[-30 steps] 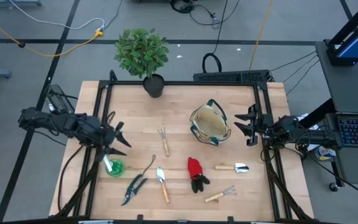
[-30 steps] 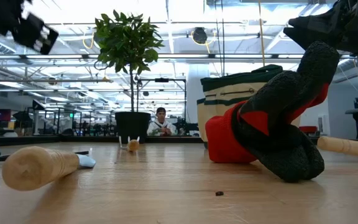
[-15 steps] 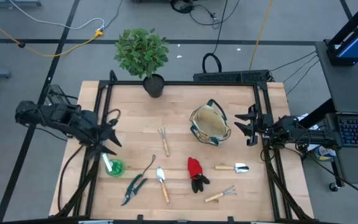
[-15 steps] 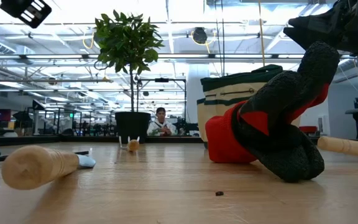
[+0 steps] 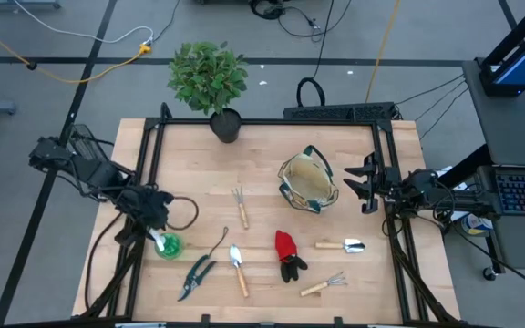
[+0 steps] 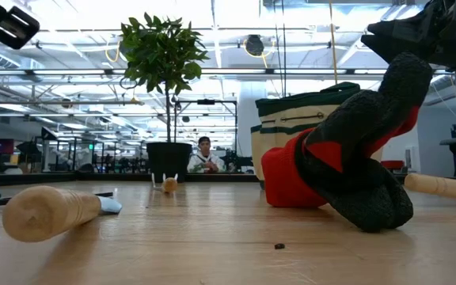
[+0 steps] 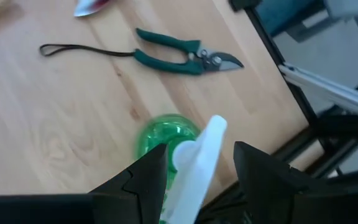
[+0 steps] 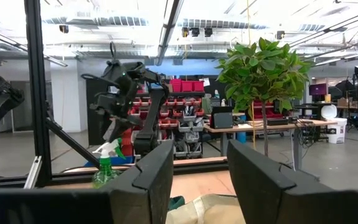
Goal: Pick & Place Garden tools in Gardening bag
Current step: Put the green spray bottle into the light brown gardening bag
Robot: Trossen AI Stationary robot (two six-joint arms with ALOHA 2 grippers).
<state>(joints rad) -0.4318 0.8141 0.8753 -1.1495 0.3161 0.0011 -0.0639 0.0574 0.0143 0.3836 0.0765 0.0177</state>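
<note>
Wood tabletop [image 5: 262,155] (black-framed); grey floor [image 5: 25,109] around.

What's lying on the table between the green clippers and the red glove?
In the high view, a wooden-handled trowel lies between the pruning shears and the red-black gloves. It touches neither one.

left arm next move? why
Probably lower a little and close. The left end effector is open, its fingers either side of the green spray bottle's white head, not gripping yet. The gardening bag still looks empty.
</note>
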